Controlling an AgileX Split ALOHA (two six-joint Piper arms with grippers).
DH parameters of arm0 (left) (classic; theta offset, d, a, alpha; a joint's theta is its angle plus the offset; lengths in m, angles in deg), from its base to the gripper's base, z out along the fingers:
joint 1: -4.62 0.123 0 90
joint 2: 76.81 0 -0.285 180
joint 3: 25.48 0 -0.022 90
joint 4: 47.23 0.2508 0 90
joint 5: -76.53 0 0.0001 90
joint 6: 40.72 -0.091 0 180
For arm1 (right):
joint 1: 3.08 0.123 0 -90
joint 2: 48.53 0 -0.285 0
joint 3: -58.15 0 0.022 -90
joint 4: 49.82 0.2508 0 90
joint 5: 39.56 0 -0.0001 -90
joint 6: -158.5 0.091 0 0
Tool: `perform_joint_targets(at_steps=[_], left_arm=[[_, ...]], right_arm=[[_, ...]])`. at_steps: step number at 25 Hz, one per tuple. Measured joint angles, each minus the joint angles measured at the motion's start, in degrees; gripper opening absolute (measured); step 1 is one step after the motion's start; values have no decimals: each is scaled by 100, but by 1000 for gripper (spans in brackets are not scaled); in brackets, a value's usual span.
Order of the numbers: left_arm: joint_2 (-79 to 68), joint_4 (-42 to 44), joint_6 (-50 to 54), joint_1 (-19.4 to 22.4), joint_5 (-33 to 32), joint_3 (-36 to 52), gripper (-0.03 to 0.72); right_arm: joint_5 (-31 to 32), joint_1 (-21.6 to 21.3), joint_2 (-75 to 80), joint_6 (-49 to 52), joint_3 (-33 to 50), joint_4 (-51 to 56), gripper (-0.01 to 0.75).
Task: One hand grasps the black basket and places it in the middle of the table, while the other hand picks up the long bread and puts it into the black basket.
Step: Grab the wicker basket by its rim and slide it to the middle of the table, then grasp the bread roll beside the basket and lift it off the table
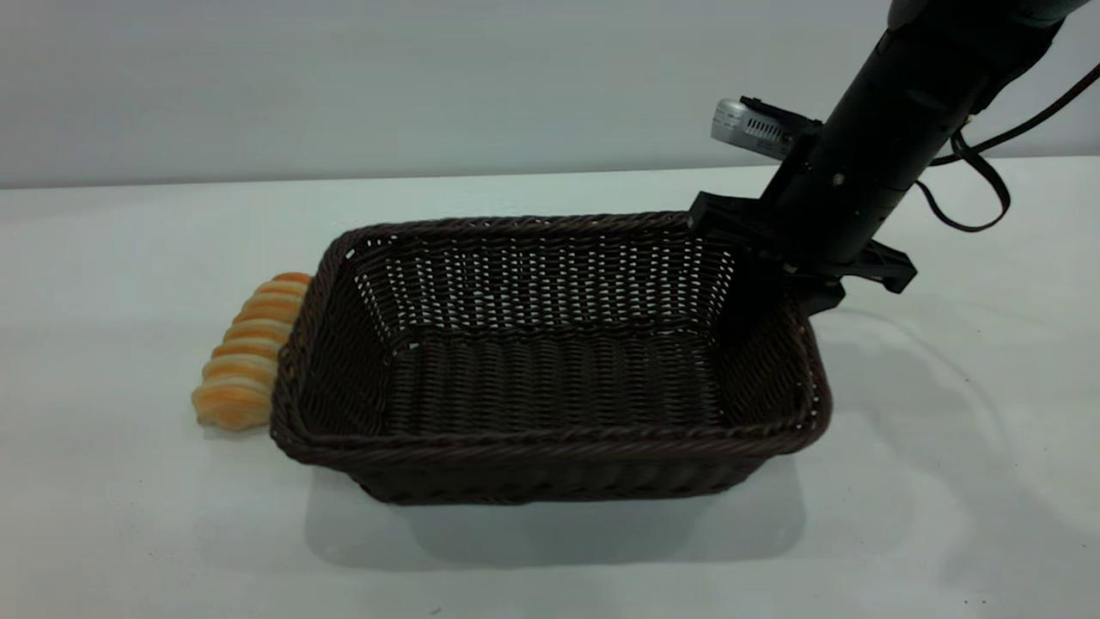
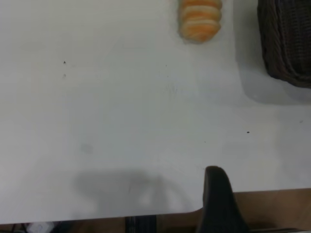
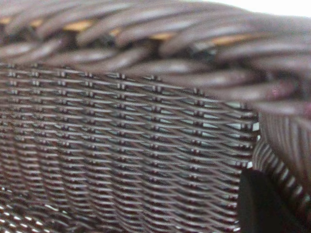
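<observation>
The black basket (image 1: 550, 404) stands mid-table, a big dark woven rectangle with nothing inside. My right gripper (image 1: 778, 288) is shut on the basket's far right rim, reaching down from the upper right. In the right wrist view the wicker wall (image 3: 126, 145) fills the picture, with one black finger (image 3: 267, 204) against it. The long bread (image 1: 249, 352) lies on the table just left of the basket's left end, partly hidden by it. My left gripper (image 2: 218, 199) hovers by the table's near edge, well away from the long bread (image 2: 200, 19) and the basket's corner (image 2: 286, 43).
The pale table (image 1: 129, 516) spreads wide on all sides of the basket. A black cable (image 1: 980, 172) loops off the right arm. In the left wrist view the table edge (image 2: 262, 194) and a brown floor beyond it show.
</observation>
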Motion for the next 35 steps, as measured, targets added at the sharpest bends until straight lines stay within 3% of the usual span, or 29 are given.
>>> perform_joint_targets(at_steps=[4, 11, 14, 23, 27, 35], left_arm=[[0, 0, 0, 0, -11, 0, 485], [0, 0, 0, 0, -11, 0, 485], [0, 0, 0, 0, -30, 0, 485], [0, 0, 0, 0, -73, 0, 485], [-20, 0, 0, 0, -79, 0, 485], [-844, 0, -110, 0, 162, -2, 485]], right_arm=[[80, 0, 0, 0, 0, -35, 168], [302, -131, -24, -100, -5, -30, 437], [594, -430, -169, -100, -5, -5, 503], [1901, -1304, -1019, -926, -5, 464, 527], [2400, -1455, -1399, -867, -5, -682, 527], [2919, -1472, -2553, 483, 77, -2860, 527]])
